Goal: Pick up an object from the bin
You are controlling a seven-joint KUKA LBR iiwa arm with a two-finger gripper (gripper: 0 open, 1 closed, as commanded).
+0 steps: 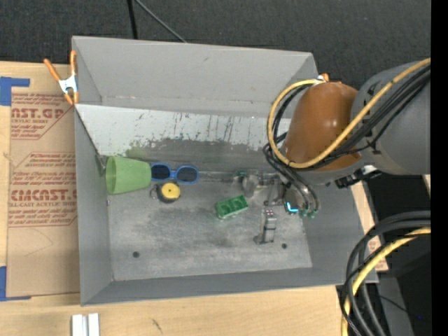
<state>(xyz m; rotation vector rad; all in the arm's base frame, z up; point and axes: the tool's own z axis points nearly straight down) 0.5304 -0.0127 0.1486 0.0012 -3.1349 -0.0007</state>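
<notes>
Front bin floor [175, 250] bare, green block [231, 207] central

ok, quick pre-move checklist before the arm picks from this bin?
1. Gripper inside the bin walls, low over the right floor: ok.
2. Gripper load: cannot tell.
3. Nearest thing, small green block, lies alone on the floor: ok.
4. Gripper lined up over that block: not ok, it sits to the block's right.
5. Green cup, blue glasses and yellow disc far left, out of the way: ok.

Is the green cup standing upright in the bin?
No, the green cup lies on its side near the left wall of the bin, next to a blue object.
</notes>
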